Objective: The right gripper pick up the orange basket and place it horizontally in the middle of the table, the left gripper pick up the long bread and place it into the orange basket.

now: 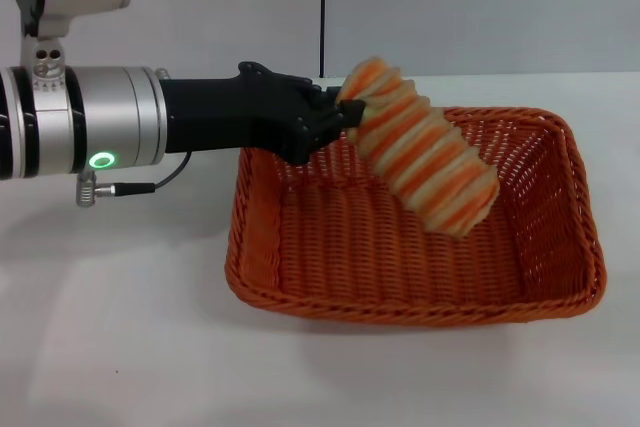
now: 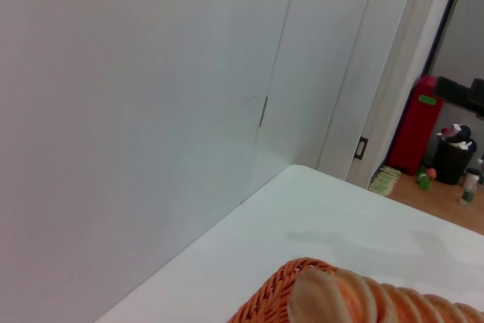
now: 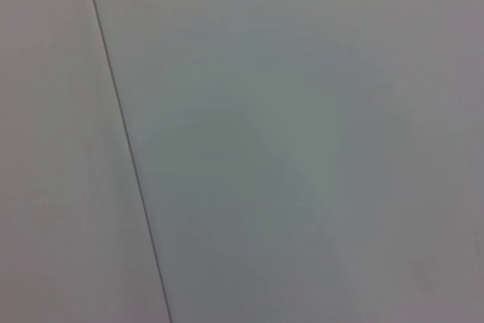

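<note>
Above the orange basket point(image 1: 420, 237), which lies lengthwise near the middle of the tabletop point(image 1: 120, 347), the left claw point(image 1: 335, 117) grips the long bread point(image 1: 425, 147) by its upper end. You see the loaf hanging tilted, its lower end over the basket floor and apparently not yet resting on it. Expect these faults: an end grip lets the loaf pivot or slip; releasing from this height can make it bounce toward the rim; lowering further can press the claw against the near wall. The right claw is partly visible at the right edge of the left wrist view.
</note>
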Robot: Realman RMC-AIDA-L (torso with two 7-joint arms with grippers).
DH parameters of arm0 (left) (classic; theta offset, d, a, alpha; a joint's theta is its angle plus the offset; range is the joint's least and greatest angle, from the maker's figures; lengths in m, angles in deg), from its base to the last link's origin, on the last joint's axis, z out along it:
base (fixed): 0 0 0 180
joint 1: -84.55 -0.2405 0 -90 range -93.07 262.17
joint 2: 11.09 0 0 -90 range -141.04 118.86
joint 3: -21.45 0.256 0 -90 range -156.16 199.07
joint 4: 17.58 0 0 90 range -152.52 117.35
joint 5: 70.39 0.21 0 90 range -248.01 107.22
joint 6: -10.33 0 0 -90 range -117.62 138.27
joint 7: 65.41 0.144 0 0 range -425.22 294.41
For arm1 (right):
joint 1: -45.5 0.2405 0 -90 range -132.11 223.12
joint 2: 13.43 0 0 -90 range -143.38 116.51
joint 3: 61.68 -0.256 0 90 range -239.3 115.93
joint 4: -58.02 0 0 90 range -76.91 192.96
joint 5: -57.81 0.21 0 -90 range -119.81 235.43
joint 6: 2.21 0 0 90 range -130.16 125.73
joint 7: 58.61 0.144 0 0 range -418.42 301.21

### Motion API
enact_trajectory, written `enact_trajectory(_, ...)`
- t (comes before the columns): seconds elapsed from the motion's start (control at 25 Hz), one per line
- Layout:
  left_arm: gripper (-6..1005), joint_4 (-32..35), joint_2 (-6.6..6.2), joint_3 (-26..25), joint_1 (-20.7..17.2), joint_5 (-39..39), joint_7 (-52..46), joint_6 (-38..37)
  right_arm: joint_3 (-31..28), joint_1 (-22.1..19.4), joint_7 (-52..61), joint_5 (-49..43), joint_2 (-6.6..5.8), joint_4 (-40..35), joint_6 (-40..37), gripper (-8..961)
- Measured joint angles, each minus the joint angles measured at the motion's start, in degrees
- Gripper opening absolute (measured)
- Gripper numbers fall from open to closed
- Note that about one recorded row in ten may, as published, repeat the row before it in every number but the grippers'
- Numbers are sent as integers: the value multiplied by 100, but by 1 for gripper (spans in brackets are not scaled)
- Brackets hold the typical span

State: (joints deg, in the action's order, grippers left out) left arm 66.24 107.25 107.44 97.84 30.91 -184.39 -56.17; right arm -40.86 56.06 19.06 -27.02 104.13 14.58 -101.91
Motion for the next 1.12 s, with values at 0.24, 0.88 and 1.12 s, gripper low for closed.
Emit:
enact_trajectory(0.24, 274, -94, 0, -87, -30, -10, 3, 33, 0, 35, -48, -7, -42, 98, 76, 629)
enact_trajectory(0.88, 748, -405, -21, -1373, -182, -151, 658, -32, -222, 82, -113, 29, -66, 119, 89, 629)
enact_trajectory(1.12, 783, -1556, -26, -2690, -182, -1041, 2162, -50, -388, 133, -142, 43, -67, 109, 39, 629)
